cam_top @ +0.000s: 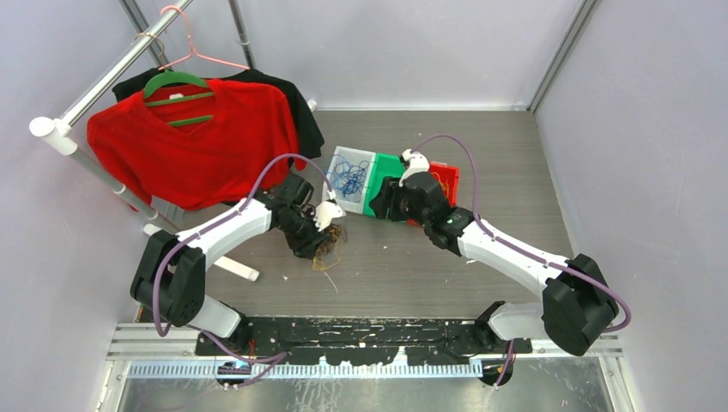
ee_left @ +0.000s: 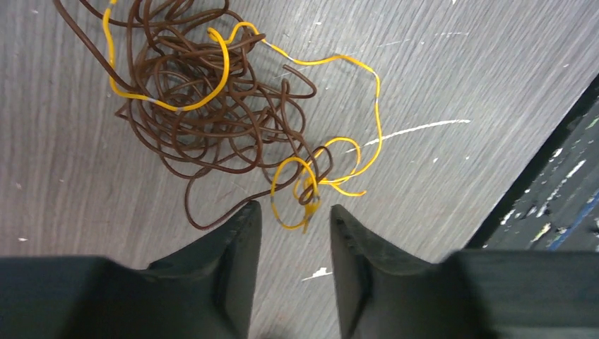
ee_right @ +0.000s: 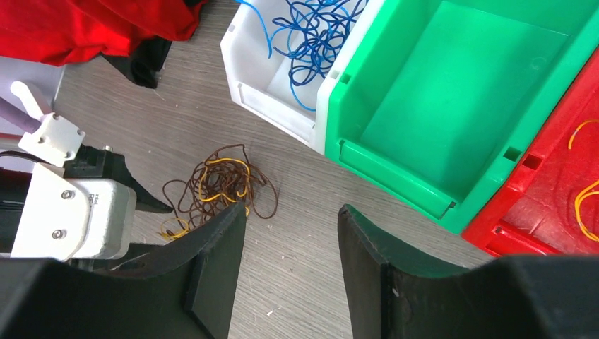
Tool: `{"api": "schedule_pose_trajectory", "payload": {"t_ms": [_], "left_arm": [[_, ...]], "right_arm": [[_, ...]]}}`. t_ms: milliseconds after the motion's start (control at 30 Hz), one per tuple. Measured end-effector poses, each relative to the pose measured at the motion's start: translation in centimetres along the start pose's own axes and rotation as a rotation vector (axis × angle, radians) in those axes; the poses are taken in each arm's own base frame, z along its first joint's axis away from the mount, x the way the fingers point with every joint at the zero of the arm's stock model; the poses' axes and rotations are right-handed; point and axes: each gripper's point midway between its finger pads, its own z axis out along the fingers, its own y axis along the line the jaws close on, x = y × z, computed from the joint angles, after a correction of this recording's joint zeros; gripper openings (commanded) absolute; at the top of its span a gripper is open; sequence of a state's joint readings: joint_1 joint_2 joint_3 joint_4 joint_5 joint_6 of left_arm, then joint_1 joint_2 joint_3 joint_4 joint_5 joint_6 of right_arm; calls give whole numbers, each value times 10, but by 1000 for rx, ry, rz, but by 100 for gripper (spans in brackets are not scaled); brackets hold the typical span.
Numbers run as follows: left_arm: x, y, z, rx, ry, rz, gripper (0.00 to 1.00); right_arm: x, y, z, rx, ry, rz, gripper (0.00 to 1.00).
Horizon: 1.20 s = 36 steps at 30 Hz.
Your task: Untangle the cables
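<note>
Grey tabletop (ee_left: 459, 70) near the white bin (ee_right: 274, 106) is bearing limp, light cables (ee_left: 212, 106), and I am aiming the parted, empty left gripper (ee_left: 295, 209) at their yellow loop (ee_left: 291, 162), right gripper (ee_right: 291, 210) likewise parted.

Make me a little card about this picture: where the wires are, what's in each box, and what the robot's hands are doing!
tangle: brown and yellow cables, clumped on the table
white bin: blue cables
green bin: nothing seen inside
red bin: a few yellow cables
left gripper: open, at the tangle's edge, holding nothing
right gripper: open, empty, near the green bin
</note>
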State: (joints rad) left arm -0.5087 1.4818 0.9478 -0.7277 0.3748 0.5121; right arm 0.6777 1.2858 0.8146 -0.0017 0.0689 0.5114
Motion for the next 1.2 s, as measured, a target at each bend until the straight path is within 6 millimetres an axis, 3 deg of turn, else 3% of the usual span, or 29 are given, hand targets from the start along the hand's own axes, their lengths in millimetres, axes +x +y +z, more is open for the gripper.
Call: {"api": "schedule_pose_trajectory", "payload": {"t_ms": [67, 200, 300, 500, 600, 700, 967, 1200], "left_arm": [[0, 3, 0, -10, 3, 15, 12], [3, 3, -5, -19, 11, 45, 0], [2, -4, -22, -20, 9, 67, 0], [-30, -20, -95, -89, -115, 148, 0], [-45, -27, -129, -115, -163, 176, 0], [-56, -35, -158, -125, -190, 187, 0], [-89, -53, -222, -166, -322, 250, 0], [-110, -58, -255, -217, -410, 305, 0]], "right_arm": [[-1, 1, 0, -2, -3, 4, 53], [-4, 4, 1, -14, -17, 13, 53], [-6, 9, 1, -33, -26, 12, 54], [5, 29, 9, -99, -7, -22, 59], [11, 46, 10, -162, 2, -48, 61], [4, 73, 6, -266, -39, -70, 63], [-5, 153, -29, -549, -142, -161, 66], [-7, 177, -49, -655, -175, -203, 65]]}}
